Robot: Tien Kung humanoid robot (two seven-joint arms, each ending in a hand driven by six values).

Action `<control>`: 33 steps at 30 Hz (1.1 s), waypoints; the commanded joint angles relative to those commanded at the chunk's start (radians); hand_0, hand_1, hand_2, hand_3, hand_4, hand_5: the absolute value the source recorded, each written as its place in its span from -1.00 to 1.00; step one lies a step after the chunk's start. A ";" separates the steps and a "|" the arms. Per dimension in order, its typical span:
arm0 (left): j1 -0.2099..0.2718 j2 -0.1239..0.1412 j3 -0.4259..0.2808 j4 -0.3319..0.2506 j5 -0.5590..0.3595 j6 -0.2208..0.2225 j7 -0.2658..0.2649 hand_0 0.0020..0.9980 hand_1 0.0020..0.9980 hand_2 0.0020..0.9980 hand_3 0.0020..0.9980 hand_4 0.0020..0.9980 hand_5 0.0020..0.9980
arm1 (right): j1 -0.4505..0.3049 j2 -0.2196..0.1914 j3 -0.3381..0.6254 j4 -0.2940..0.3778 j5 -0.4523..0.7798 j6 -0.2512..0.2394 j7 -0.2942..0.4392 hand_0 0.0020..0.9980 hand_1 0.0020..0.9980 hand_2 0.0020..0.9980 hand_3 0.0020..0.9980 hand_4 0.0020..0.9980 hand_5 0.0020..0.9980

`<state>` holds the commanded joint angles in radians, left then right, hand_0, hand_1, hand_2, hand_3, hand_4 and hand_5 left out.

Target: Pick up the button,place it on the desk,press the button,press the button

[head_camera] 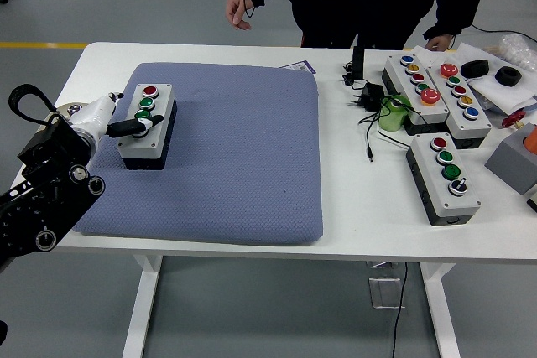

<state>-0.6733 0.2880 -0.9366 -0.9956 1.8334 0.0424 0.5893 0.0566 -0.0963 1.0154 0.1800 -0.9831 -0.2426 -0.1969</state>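
A grey button box (147,126) with a red, a green and further buttons on top stands on the blue-grey mat (235,157) at its left side. My left hand (126,127) comes in from the left. One black finger (132,127) is stretched out over the box and touches its lower buttons; the other fingers are hidden behind the white wrist. It holds nothing. My right hand is out of view.
Several more button boxes (443,177) lie on the white table (361,215) at the right, with a black adapter and cable (369,115), a green cup (393,112) and an orange part. A person stands at the far side, one hand resting on the table edge.
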 joint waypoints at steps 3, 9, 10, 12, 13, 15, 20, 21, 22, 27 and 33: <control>-0.003 -0.005 0.002 0.004 0.001 -0.011 0.011 1.00 1.00 1.00 1.00 1.00 0.57 | 0.000 0.000 0.001 0.000 -0.001 0.000 0.000 0.53 0.46 0.47 0.18 -0.61 -0.72; -0.018 -0.025 0.017 0.014 -0.035 -0.040 0.042 1.00 1.00 1.00 1.00 1.00 0.57 | 0.001 -0.002 0.003 0.000 -0.001 0.000 0.000 0.53 0.46 0.47 0.18 -0.61 -0.72; -0.021 -0.031 0.018 0.021 -0.037 -0.041 0.051 1.00 1.00 1.00 1.00 1.00 0.57 | 0.001 -0.002 0.002 0.000 0.000 0.000 0.001 0.53 0.46 0.47 0.18 -0.61 -0.72; -0.023 -0.038 0.013 0.028 -0.040 -0.040 0.056 0.98 1.00 1.00 1.00 1.00 0.59 | 0.001 -0.002 0.003 0.000 -0.002 0.000 0.001 0.53 0.46 0.47 0.18 -0.61 -0.72; -0.023 -0.042 0.007 0.027 -0.040 -0.039 0.056 0.98 1.00 1.00 1.00 1.00 0.59 | 0.001 -0.003 0.004 0.000 -0.001 0.000 0.001 0.53 0.46 0.47 0.18 -0.61 -0.72; -0.027 -0.047 0.008 0.024 -0.040 -0.043 0.056 0.98 1.00 1.00 1.00 1.00 0.59 | 0.001 -0.003 0.005 0.000 0.001 -0.001 0.002 0.53 0.46 0.47 0.18 -0.61 -0.72; -0.049 -0.068 0.032 0.059 -0.016 -0.055 0.056 0.96 1.00 1.00 1.00 1.00 0.59 | 0.001 -0.003 0.008 0.000 -0.003 0.000 0.001 0.53 0.46 0.47 0.18 -0.61 -0.72; -0.054 -0.073 0.035 0.071 -0.009 -0.057 0.056 0.96 1.00 1.00 1.00 1.00 0.59 | 0.001 -0.003 0.009 0.000 -0.005 0.000 0.001 0.53 0.46 0.47 0.18 -0.61 -0.72; -0.058 -0.077 0.040 0.082 -0.001 -0.055 0.056 0.96 1.00 1.00 1.00 1.00 0.59 | 0.001 -0.003 0.010 0.000 -0.007 0.000 0.001 0.53 0.46 0.47 0.18 -0.61 -0.72; -0.075 -0.089 0.053 0.127 0.044 -0.063 0.056 0.76 1.00 1.00 1.00 1.00 0.42 | 0.001 -0.005 0.016 0.000 -0.012 0.000 0.000 0.53 0.46 0.47 0.18 -0.61 -0.72; -0.095 -0.097 0.063 0.180 0.061 -0.099 0.056 0.65 0.96 1.00 1.00 1.00 0.14 | 0.001 -0.006 0.017 0.000 -0.014 0.000 0.000 0.53 0.46 0.47 0.18 -0.61 -0.72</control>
<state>-0.7688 0.1909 -0.8738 -0.8152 1.8940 -0.0565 0.6454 0.0573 -0.1025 1.0323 0.1800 -0.9966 -0.2429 -0.1968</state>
